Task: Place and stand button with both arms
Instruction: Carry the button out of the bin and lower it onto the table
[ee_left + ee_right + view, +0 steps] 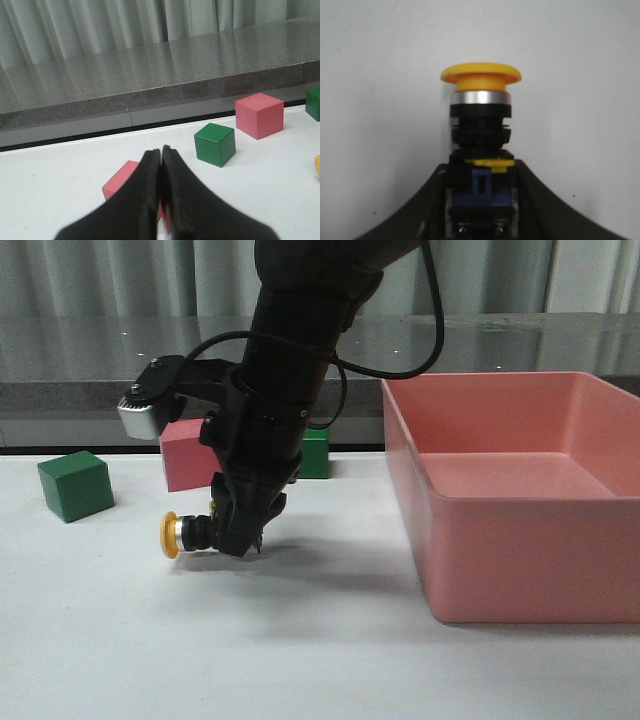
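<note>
The button [185,533] has a yellow cap, silver ring and black body. It is held on its side, cap pointing left, low over the white table. My right gripper [240,540] comes down from above and is shut on its blue base. In the right wrist view the gripper [481,172] clamps the blue block, and the button [481,107] sticks out beyond the fingertips. My left gripper [161,152] is shut and empty, away to the left and outside the front view. A sliver of the yellow cap [317,165] shows at the edge of its view.
A large pink bin [520,560] stands on the right. A green cube [75,485], a pink cube [190,455] and another green cube [315,452] sit behind the button. One more pink cube [122,182] lies just beyond the left gripper.
</note>
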{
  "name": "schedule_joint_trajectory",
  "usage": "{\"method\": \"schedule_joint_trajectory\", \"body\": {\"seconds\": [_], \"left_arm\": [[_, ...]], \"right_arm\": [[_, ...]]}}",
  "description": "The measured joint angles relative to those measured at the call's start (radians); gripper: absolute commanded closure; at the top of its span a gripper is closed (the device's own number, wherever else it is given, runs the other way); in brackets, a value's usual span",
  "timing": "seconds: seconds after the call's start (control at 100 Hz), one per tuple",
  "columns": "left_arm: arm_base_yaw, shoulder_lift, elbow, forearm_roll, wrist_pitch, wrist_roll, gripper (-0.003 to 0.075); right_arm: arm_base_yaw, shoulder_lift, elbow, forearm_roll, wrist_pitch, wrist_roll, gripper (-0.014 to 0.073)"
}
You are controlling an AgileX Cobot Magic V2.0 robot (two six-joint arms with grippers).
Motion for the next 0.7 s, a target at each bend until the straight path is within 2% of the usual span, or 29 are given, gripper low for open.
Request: {"method": "schedule_joint_trajectory", "body": {"seconds": [0.21, 0.28, 0.55, 0.7], "left_arm": [[0.0, 0.0, 0.0, 0.0, 0.0, 0.0, 0.0739], [0.0, 0.0, 0.0, 0.0, 0.0, 0.0, 0.074], [0.0, 0.0, 0.0, 0.0, 0.0, 0.0, 0.0739], [0.0, 0.0, 0.0, 0.0, 0.0, 0.0, 0.0739]], "right_arm": [[0.0, 0.009, -0.002, 0.0, 0.026, 0.0, 0.0566], [0.0, 0.009, -0.002, 0.0, 0.03, -0.002, 0.0539], [0.0, 0.009, -0.002, 0.018, 0.041, -0.002, 0.0226], [0.0, 0.009, -0.002, 0.027, 0.042, -0.002, 0.0125]]}}
